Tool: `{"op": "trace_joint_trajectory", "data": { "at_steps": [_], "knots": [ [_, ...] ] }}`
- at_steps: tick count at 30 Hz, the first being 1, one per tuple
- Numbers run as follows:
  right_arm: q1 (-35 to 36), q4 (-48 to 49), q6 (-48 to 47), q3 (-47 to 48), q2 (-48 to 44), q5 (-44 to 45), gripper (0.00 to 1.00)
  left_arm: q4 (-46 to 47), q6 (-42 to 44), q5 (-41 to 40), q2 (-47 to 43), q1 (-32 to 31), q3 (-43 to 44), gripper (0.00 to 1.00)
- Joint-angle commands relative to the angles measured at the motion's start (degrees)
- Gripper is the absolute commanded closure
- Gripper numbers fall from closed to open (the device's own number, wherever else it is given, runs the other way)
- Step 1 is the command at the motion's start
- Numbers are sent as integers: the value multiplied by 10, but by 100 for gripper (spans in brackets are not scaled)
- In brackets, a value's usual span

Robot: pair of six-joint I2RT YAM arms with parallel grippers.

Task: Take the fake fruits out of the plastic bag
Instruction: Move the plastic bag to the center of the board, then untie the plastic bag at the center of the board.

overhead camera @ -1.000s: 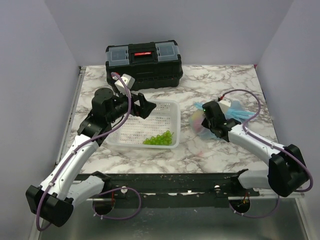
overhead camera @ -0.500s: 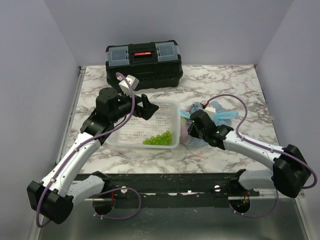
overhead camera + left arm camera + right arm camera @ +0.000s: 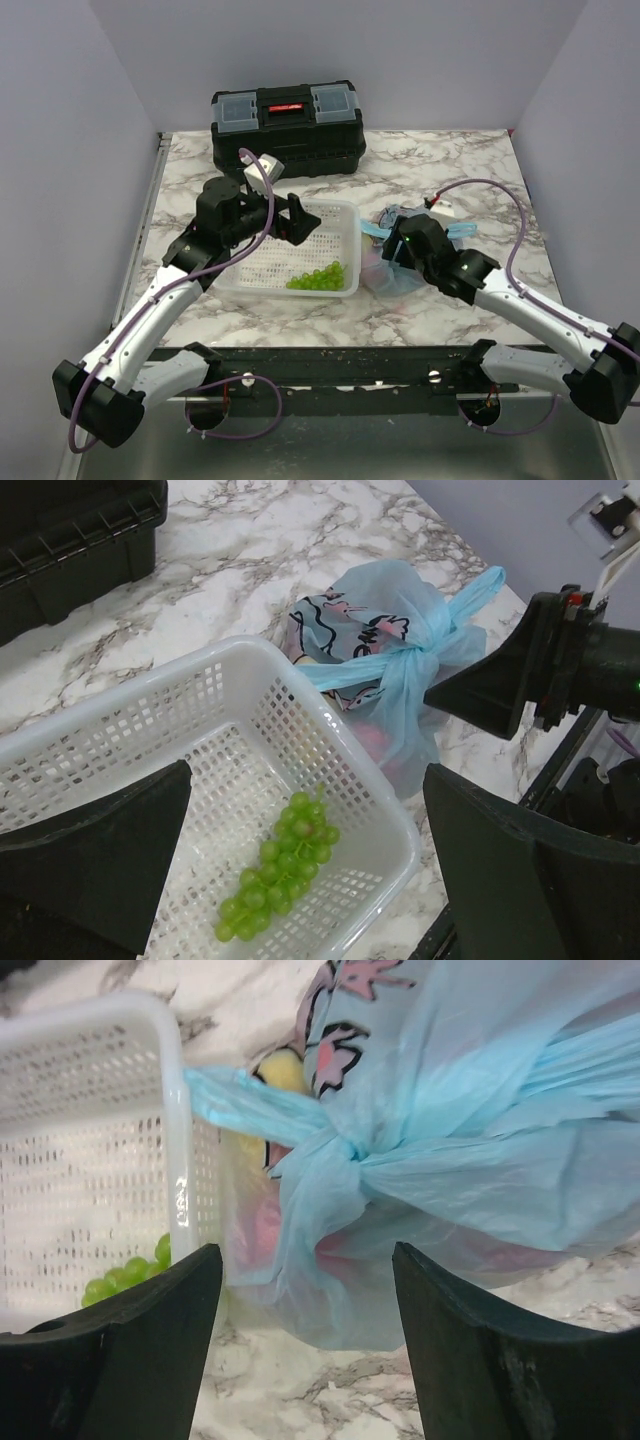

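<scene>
Left arm (image 3: pixel 150 310) bent at the elbow and reaching forward and inward, left end effector (image 3: pixel 298 222) with fingers spread wide, right arm (image 3: pixel 530 310) stretched inward toward the centre, right end effector (image 3: pixel 305 1290) held low, fingers parted

The plastic bag (image 3: pixel 400 620) is thin, crinkled, translucent pale-blue film with a soft sheen. The basket (image 3: pixel 150 740) is white perforated plastic, faintly glossy. The grapes (image 3: pixel 285 865) look smooth and shiny. The surface (image 3: pixel 260 540) is smooth and marble-patterned. The toolbox (image 3: pixel 290 140) is matt black plastic.
</scene>
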Motion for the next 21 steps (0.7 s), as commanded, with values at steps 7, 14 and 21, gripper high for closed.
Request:
{"op": "trace_joint_trajectory", "data": {
  "at_steps": [7,14,21],
  "knots": [
    [-37,-32,-27,22,-20,117,29,31,-42,55,51,-32,0,1],
    [-151,26,-104,6,-41,-36,51,121,-162,66,125,-106,-2,3],
    [-159,44,-140,28,-25,-82,53,153,-121,-33,228,-200,47,18]
  ]
}}
